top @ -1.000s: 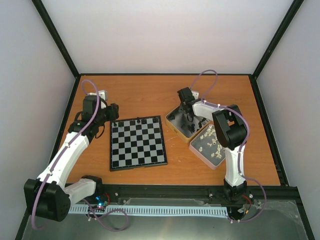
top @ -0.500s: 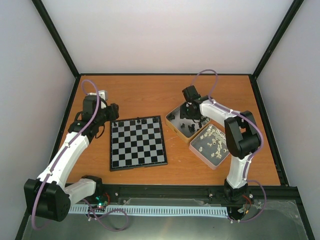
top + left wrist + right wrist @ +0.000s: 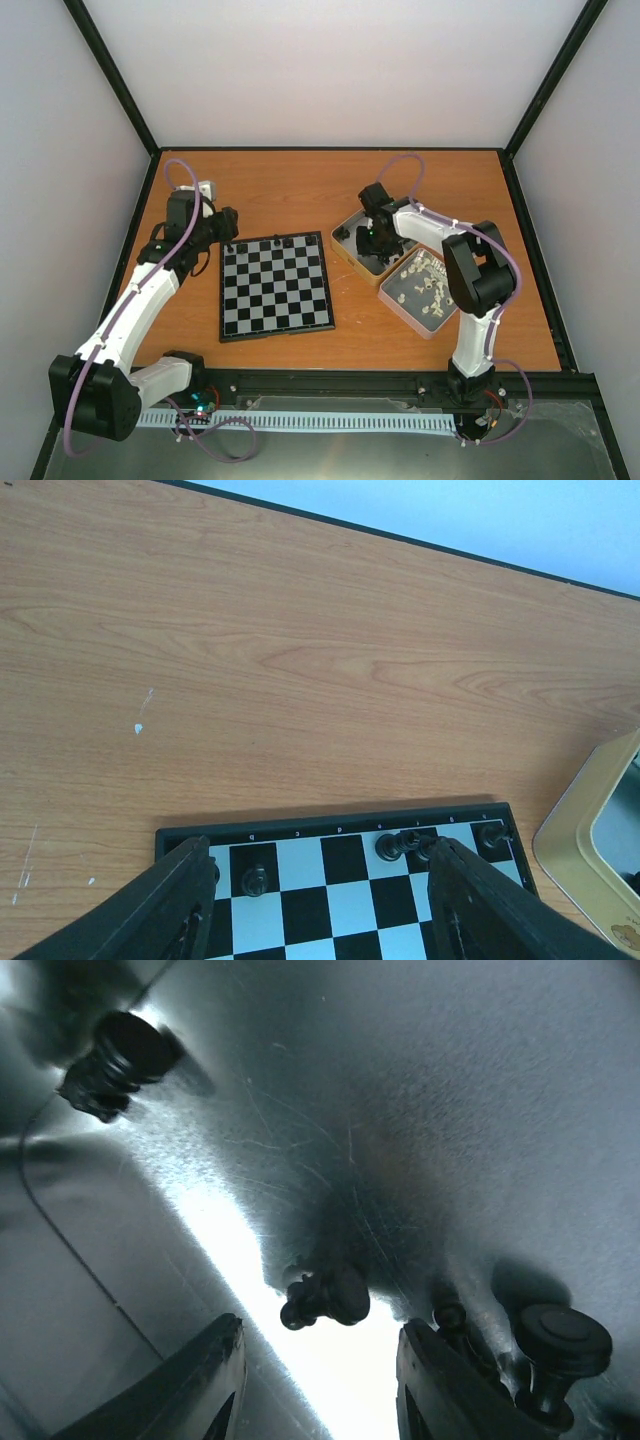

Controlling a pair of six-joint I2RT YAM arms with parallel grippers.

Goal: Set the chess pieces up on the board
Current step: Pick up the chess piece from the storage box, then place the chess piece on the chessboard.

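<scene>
Top external view first, Dana: where is the board (image 3: 276,285)?

I see it flat on the worktop (image 3: 300,190), left of centre. A few black pieces (image 3: 276,241) stand on its far row.

And the left arm?

I have the left end effector (image 3: 230,235) over the board's far left corner. On the left wrist view its fingers (image 3: 180,905) stand well apart with nothing between them, so it is open and empty. The far row sits just ahead of the tips.

What about the right side?

Two tins lie right of the board, touching each other. The nearer tin (image 3: 400,305) holds cream pieces (image 3: 425,285). The farther tin (image 3: 345,252) holds dark ones, and my right arm reaches down into it.

Is it holding anything?

No. On the right wrist view the right end effector (image 3: 320,1330) is open, with bright metal showing between its fingers. A toppled piece (image 3: 325,1295) lies on the tin floor just ahead of the gap, and I can't tell whether anything touches it.
</scene>
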